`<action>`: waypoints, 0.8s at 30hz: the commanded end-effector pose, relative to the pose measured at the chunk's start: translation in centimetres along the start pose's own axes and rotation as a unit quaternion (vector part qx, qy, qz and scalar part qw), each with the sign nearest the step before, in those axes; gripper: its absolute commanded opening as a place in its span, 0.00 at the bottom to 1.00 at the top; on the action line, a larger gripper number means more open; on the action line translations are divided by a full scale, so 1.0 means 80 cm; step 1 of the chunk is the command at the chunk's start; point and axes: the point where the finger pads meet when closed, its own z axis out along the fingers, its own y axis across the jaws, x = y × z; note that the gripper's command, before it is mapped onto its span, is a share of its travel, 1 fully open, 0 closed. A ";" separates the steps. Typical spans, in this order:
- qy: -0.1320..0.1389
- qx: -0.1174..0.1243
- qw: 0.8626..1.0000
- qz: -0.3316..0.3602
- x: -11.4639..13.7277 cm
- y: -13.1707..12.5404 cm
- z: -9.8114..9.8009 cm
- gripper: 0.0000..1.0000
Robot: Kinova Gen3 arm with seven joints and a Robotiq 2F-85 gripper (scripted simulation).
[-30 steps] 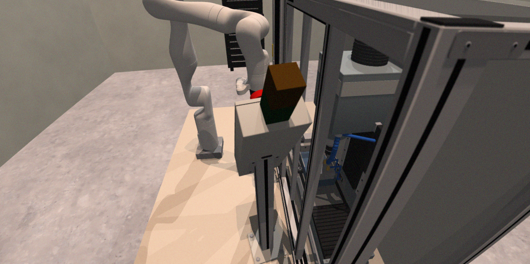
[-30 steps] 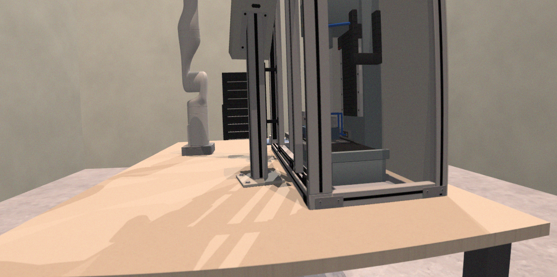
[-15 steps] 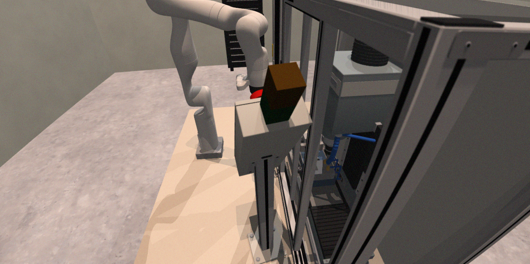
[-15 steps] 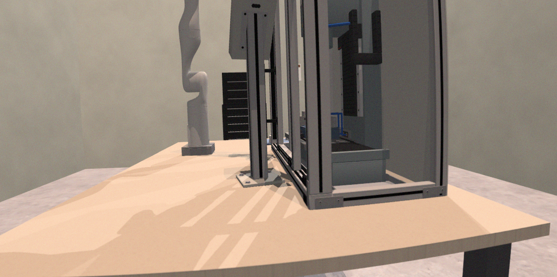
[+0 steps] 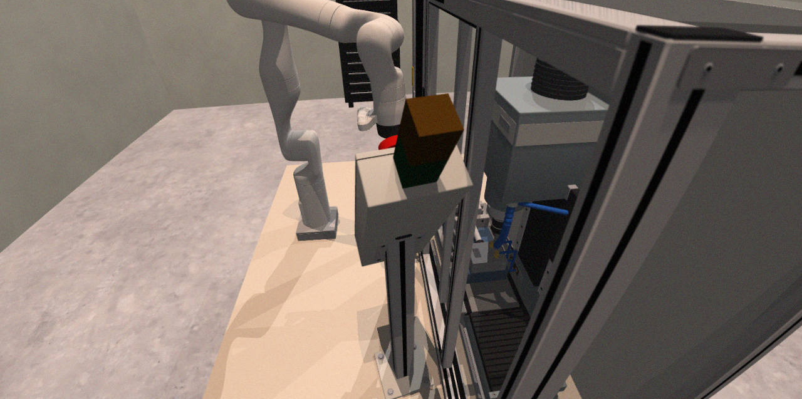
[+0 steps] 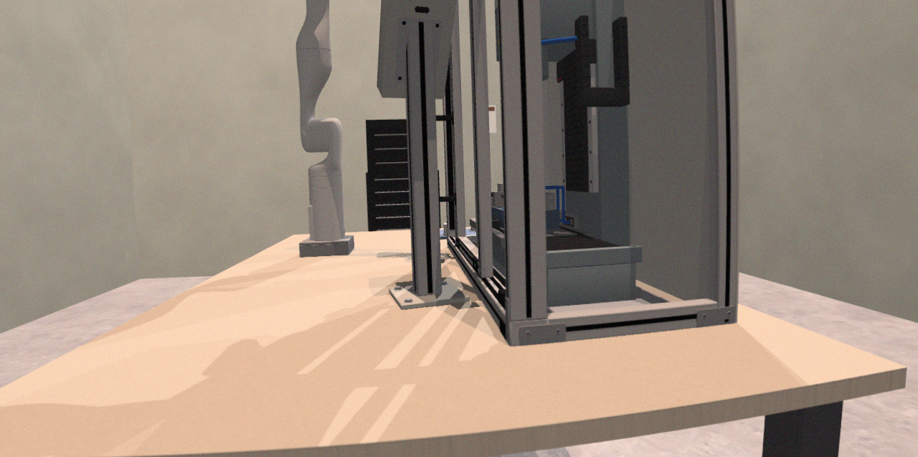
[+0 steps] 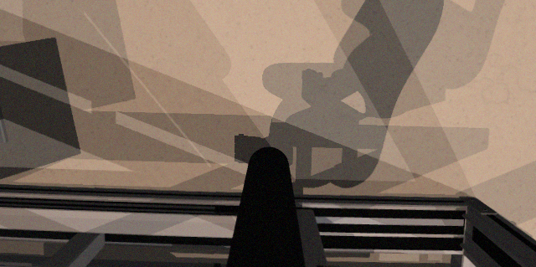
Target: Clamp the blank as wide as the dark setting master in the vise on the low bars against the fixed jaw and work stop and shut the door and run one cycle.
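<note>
My gripper (image 7: 268, 158) shows only in the wrist view, as one dark finger shape over the guard's bottom rail (image 7: 126, 206), and I take it as shut with nothing in it. In the top view it is hidden behind the control column (image 5: 403, 211) (image 6: 420, 133); only the wrist (image 5: 388, 110) shows, close to the guard's door frame (image 5: 476, 172). The lamp block (image 5: 428, 136) on the column looks dark brown over dark green. Inside the guard (image 5: 645, 183) (image 6: 673, 133) the grey spindle head (image 5: 538, 138) hangs over the vise area (image 5: 482, 245), which is mostly hidden. The plate, blanks and setting master are out of view.
The arm's base (image 5: 316, 228) (image 6: 325, 245) stands at the far end of the wooden table (image 5: 291, 295) (image 6: 257, 358). The column's foot (image 6: 423, 296) is bolted beside the guard. A black slatted rack (image 5: 364, 4) (image 6: 386, 174) stands behind the table.
</note>
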 end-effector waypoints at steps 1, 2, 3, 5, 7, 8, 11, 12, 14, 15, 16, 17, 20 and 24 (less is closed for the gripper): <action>-0.002 0.000 1.000 0.000 -0.002 0.038 -0.001 0.39; -0.002 0.000 1.000 0.000 -0.002 0.038 -0.001 0.39; -0.002 0.000 1.000 0.000 -0.002 0.038 -0.001 0.39; -0.002 0.000 1.000 0.000 -0.002 0.038 -0.001 0.39; -0.002 0.000 1.000 0.000 -0.002 0.038 -0.001 0.39; -0.002 0.000 1.000 0.000 -0.002 0.038 -0.001 0.39; -0.002 0.000 1.000 0.000 -0.002 0.038 -0.001 0.39; -0.002 0.000 1.000 0.000 -0.002 0.038 -0.001 0.39; 0.000 0.000 1.000 0.003 -0.001 0.045 -0.001 0.39; -0.001 0.000 1.000 0.002 -0.001 0.055 -0.001 0.39; -0.001 0.000 1.000 0.002 -0.001 0.065 -0.001 0.39; -0.001 0.000 1.000 0.001 -0.002 0.075 -0.001 0.39; -0.002 0.000 1.000 0.000 -0.002 0.085 -0.001 0.39; -0.002 0.000 1.000 0.000 -0.002 0.085 -0.001 0.39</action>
